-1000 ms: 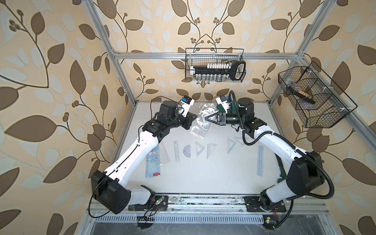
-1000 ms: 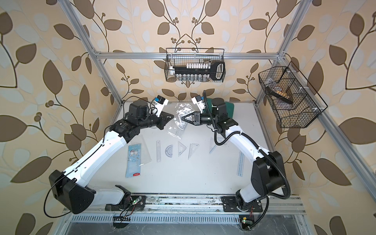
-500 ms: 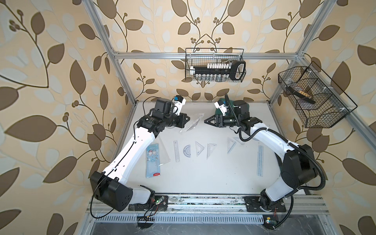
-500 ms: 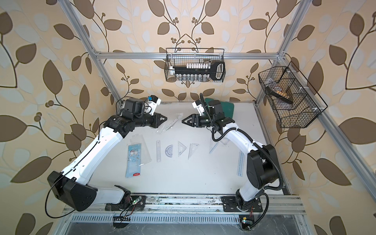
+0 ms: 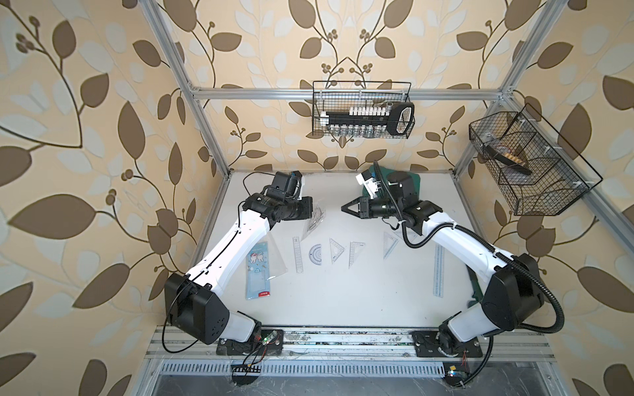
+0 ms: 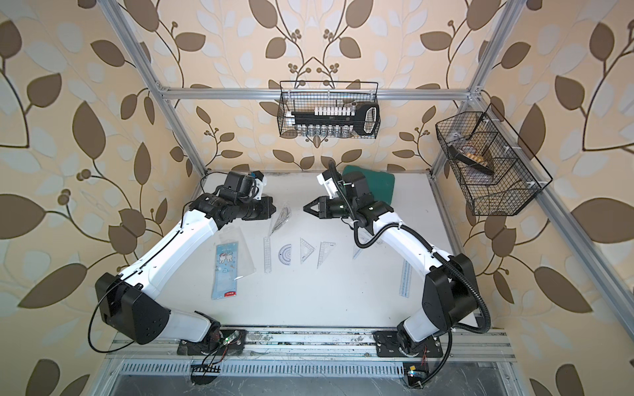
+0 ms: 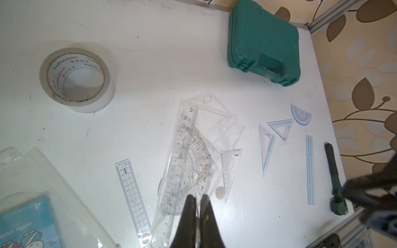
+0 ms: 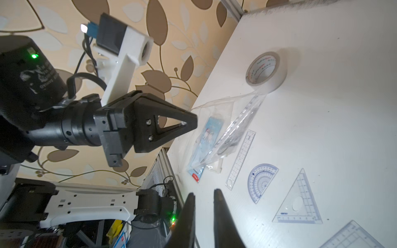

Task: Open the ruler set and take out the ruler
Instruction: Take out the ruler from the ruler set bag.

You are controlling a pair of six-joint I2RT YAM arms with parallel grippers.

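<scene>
The ruler set (image 7: 223,133) is a clear plastic pouch with a ruler (image 7: 184,137), a protractor and set squares inside. It hangs tilted from my left gripper (image 7: 198,196), which is shut on its edge, above the back of the table in both top views (image 5: 314,221) (image 6: 281,219). In the right wrist view the left gripper (image 8: 193,122) pinches the pouch (image 8: 232,126) at a corner. My right gripper (image 5: 342,207) (image 8: 204,193) faces it from a short way off, apart from the pouch, its jaws drawn together with nothing between them.
On the table lie a loose clear ruler (image 5: 298,253), a protractor (image 5: 315,255), several set squares (image 5: 335,250) and a blue ruler (image 5: 438,271). An empty pack with a blue card (image 5: 259,271) lies left. A tape roll (image 7: 75,79), green case (image 7: 262,40) and dark tool (image 7: 335,180) are near.
Both grippers were at the pouch a second ago. The right gripper has let go, moved down a little and shut empty. The left arm has pulled back left with the pouch.
</scene>
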